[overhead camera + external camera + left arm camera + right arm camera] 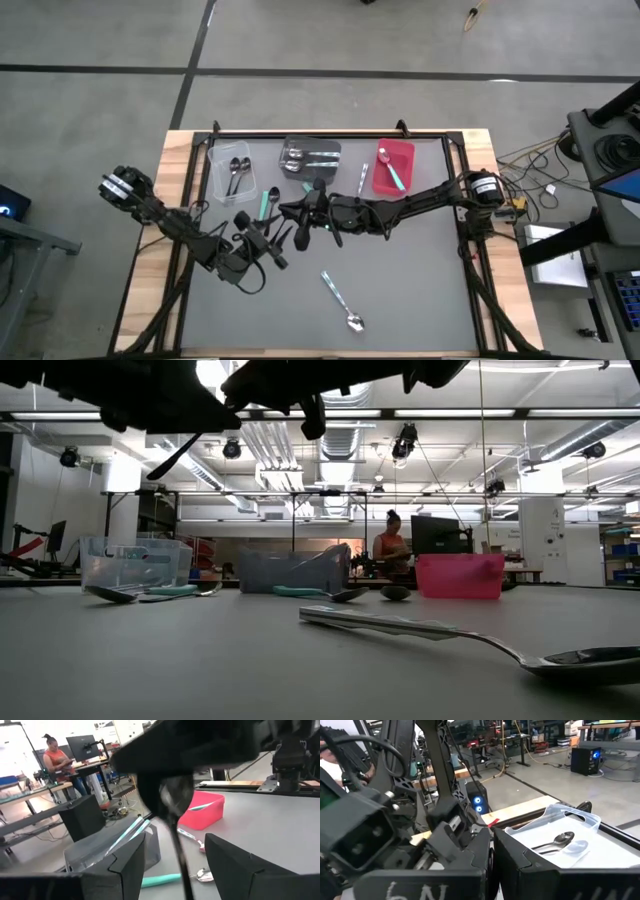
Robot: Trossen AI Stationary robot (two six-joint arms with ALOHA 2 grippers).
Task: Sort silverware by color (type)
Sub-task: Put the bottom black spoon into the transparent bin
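Observation:
A black spoon [181, 860] is lifted off the grey table [400, 280], and my right gripper [296, 213] is shut on it. It comes in level from the table's right. My left gripper [175, 842] faces it from the left and is open. One of its fingers stands on each side of the spoon's handle [184, 875] without touching it. In the low view the handle [185, 455] slants down out of the dark arms overhead. More spoons lie flat on the table: a silver one [342, 300] and a teal-handled one [268, 202]. My right gripper holds the black spoon at its bowl end [171, 795]. The fingers themselves cover the place of contact. They come in level from the table's right. The spoon is clear of the table, its handle reaching toward my left gripper.
Three bins stand in a row at the table's far edge. A clear one [222, 172] holds black spoons, a dark grey one [310, 155] silver spoons, a red one [400, 150] a teal-handled spoon. A small spoon [362, 180] lies between the grey and red bins. A person works at a desk beyond the table [390, 545].

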